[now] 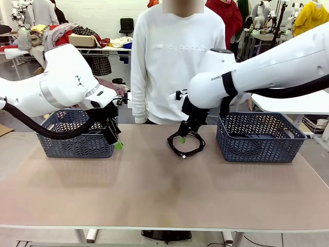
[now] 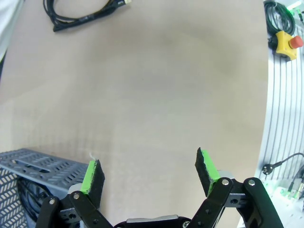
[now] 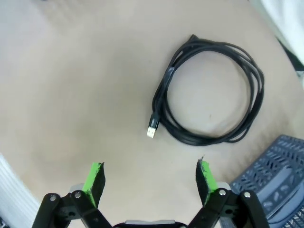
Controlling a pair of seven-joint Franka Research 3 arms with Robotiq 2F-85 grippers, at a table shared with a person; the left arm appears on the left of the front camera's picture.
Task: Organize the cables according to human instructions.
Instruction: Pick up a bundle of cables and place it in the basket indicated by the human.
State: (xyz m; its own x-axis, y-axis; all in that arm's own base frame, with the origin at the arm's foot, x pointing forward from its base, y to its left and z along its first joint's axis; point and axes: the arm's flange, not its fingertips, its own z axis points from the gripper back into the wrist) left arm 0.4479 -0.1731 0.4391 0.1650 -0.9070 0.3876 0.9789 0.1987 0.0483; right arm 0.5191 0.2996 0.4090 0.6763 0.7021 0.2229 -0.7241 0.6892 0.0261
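One cable [image 1: 185,146] lies on the table as a round black coil, between the two baskets and in front of the person. In the right wrist view the cable [image 3: 209,90] shows a loose plug end [image 3: 151,131] pointing toward the fingers. My right gripper [image 1: 188,136] hangs open just above the coil, touching nothing; its green pads [image 3: 94,178] stand wide apart in the right gripper [image 3: 149,178] view. My left gripper [image 1: 116,140] is open and empty beside the left basket [image 1: 77,146]. In the left wrist view, the left gripper [image 2: 148,173] faces bare table, with the cable [image 2: 85,14] far off at the top.
A second blue-grey mesh basket [image 1: 259,146] stands at the right, its corner [image 3: 278,164] near my right fingers. The left basket's rim [image 2: 38,166] shows dark cords inside. A person in a white sweatshirt [image 1: 175,62] stands at the far edge. A yellow stop button [image 2: 284,42] sits off the table.
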